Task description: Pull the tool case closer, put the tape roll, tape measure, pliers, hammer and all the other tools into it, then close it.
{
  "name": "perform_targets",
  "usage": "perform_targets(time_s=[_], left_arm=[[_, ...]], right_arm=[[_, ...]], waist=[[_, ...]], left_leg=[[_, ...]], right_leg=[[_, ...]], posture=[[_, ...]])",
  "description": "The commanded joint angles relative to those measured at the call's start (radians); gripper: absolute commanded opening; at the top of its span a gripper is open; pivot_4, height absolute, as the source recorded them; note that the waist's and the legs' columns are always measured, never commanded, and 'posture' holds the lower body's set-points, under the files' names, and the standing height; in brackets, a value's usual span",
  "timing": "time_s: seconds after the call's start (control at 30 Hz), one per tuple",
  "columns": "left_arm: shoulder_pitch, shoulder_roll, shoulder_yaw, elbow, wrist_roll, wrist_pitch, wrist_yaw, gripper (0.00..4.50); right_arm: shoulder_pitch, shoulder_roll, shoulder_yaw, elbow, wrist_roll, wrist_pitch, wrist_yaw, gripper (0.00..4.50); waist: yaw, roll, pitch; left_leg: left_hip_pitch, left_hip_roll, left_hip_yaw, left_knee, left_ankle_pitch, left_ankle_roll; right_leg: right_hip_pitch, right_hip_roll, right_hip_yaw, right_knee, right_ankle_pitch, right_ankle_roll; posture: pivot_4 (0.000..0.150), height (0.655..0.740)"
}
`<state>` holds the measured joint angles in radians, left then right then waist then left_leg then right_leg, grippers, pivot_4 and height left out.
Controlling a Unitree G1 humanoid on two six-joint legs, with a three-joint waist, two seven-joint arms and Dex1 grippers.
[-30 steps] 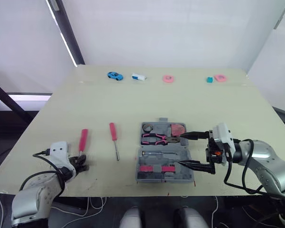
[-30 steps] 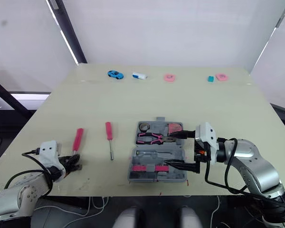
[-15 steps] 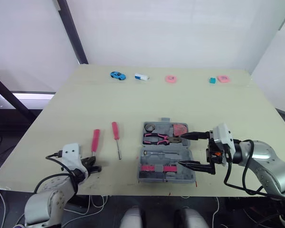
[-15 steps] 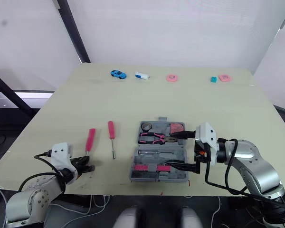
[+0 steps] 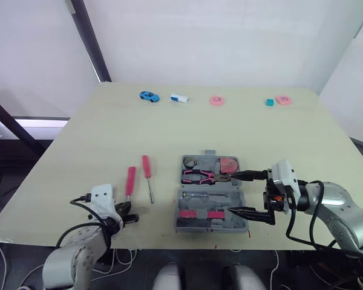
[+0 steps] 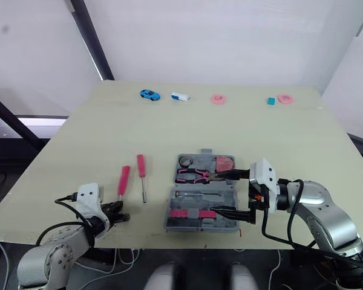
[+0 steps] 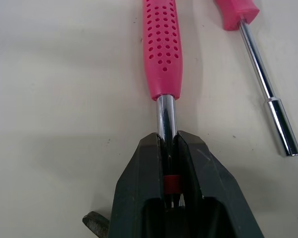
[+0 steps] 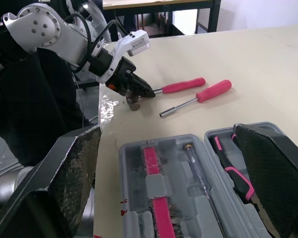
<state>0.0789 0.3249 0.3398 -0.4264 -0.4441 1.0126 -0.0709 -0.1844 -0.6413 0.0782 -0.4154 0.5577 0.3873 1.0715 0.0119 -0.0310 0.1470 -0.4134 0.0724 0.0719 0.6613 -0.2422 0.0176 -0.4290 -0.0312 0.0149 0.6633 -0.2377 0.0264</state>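
Hammer clamped at near left, case open

Left end effector (image 7: 167, 144) is closed tight on the bare metal shaft of the pink-handled hammer (image 7: 161, 49), near-left on the worktop (image 5: 169, 133). The handle points away toward the far side. A pink-handled driver (image 5: 148, 180) lies just right of it, not touching. The tool case (image 8: 134, 198) sits open near centre, with pliers (image 5: 199, 176) in the far half. Right end effector (image 5: 232, 193) is at the case's right side, fingers wide apart and holding nothing
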Motion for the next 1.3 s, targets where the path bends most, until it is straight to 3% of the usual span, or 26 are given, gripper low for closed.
perform_targets(time_s=[0.03, 0.07, 0.27, 0.4, 0.5, 0.57, 0.7, 0.83, 0.97, 1.13, 1.3], left_arm=[[0.003, -0.009, 0.011, -0.040, -0.004, 0.016, 0.006, 1.02], [0.006, -0.010, 0.019, -0.054, -0.009, 0.031, 0.010, 1.08], [0.032, 0.035, 0.108, -0.172, -0.067, 0.117, -0.024, 3.78], [0.023, 0.118, 0.174, -0.216, -0.146, 0.168, -0.111, 3.78], [-0.002, 0.321, 0.166, -0.165, -0.201, 0.156, -0.309, 3.78], [-0.008, 0.463, 0.120, -0.102, -0.173, 0.075, -0.444, 3.78], [-0.078, 0.743, -0.030, 0.127, -0.071, -0.228, -0.811, 3.78], [-0.237, 0.907, -0.249, 0.369, 0.144, -0.678, -1.120, 3.78], [-0.497, 0.934, -0.467, 0.643, 0.398, -1.201, -1.316, 3.78], [-0.814, 0.867, -0.670, 0.938, 0.646, -1.748, -1.414, 3.78], [-0.941, 0.784, -0.782, 1.106, 0.757, -1.989, -1.412, 3.78]], right_arm=[[-0.011, -0.006, -0.024, -0.036, 0.020, -0.005, -0.001, 4.50], [-0.010, -0.008, -0.026, -0.035, 0.020, -0.006, 0.000, 4.50], [-0.011, -0.013, -0.037, -0.045, 0.030, 0.001, -0.008, 4.50], [-0.014, -0.015, -0.043, -0.068, 0.044, 0.019, -0.023, 4.50], [-0.007, -0.026, -0.059, -0.109, 0.072, 0.050, -0.039, 4.50], [-0.002, -0.038, -0.071, -0.130, 0.095, 0.072, -0.044, 4.50], [0.000, -0.067, -0.094, -0.159, 0.139, 0.106, -0.044, 4.50], [-0.009, -0.087, -0.101, -0.160, 0.152, 0.117, -0.037, 4.50], [-0.011, -0.084, -0.100, -0.153, 0.153, 0.114, -0.044, 4.50], [-0.003, -0.084, -0.094, -0.145, 0.149, 0.110, -0.039, 4.50], [-0.013, -0.085, -0.087, -0.120, 0.148, 0.109, -0.023, 4.50]], waist=[[0.000, 0.000, 0.000], [0.000, 0.000, 0.000], [-0.007, 0.000, 0.000], [-0.011, 0.000, 0.000], [-0.008, 0.000, 0.000], [-0.007, 0.000, 0.001], [-0.001, 0.001, 0.002], [0.003, 0.002, 0.002], [0.005, 0.003, 0.003], [0.005, 0.002, 0.003], [0.001, 0.002, 0.003]], left_leg=[[0.000, 0.000, 0.000, 0.000, 0.000, 0.000], [0.000, 0.000, 0.000, 0.000, 0.000, 0.000], [0.000, 0.001, 0.000, 0.000, 0.000, 0.000], [0.000, 0.001, -0.001, 0.000, 0.000, 0.000], [-0.001, 0.001, -0.002, 0.001, 0.000, 0.000], [-0.001, 0.001, -0.001, 0.002, 0.000, 0.000], [0.000, 0.001, 0.000, 0.001, 0.000, 0.000], [-0.002, 0.001, 0.002, 0.001, 0.000, 0.000], [-0.003, 0.001, 0.003, 0.000, 0.000, 0.000], [-0.003, 0.000, 0.004, 0.001, 0.000, 0.000], [-0.004, 0.001, 0.004, 0.004, 0.000, 0.000]], right_leg=[[0.000, 0.000, 0.000, 0.000, 0.000, 0.000], [0.000, 0.000, 0.000, 0.000, 0.000, 0.000], [0.000, 0.001, 0.000, 0.000, 0.000, 0.000], [0.000, 0.001, 0.000, 0.001, 0.000, 0.000], [0.000, 0.001, -0.002, 0.001, -0.001, -0.002], [0.000, 0.000, -0.002, 0.001, -0.002, -0.004], [-0.001, 0.000, -0.002, -0.001, -0.002, -0.004], [-0.002, -0.002, -0.002, -0.001, -0.002, -0.004], [-0.003, -0.002, -0.002, -0.002, -0.002, -0.004], [-0.003, 0.000, -0.001, -0.002, -0.002, -0.004], [-0.003, 0.001, 0.000, -0.001, 0.000, 0.000]], posture=[[0.150, 0.7400], [0.150, 0.7400], [0.150, 0.7400], [0.150, 0.7400], [0.150, 0.7400], [0.150, 0.7400], [0.150, 0.7400], [0.150, 0.7400], [0.150, 0.7400], [0.150, 0.7400], [0.150, 0.7400]])
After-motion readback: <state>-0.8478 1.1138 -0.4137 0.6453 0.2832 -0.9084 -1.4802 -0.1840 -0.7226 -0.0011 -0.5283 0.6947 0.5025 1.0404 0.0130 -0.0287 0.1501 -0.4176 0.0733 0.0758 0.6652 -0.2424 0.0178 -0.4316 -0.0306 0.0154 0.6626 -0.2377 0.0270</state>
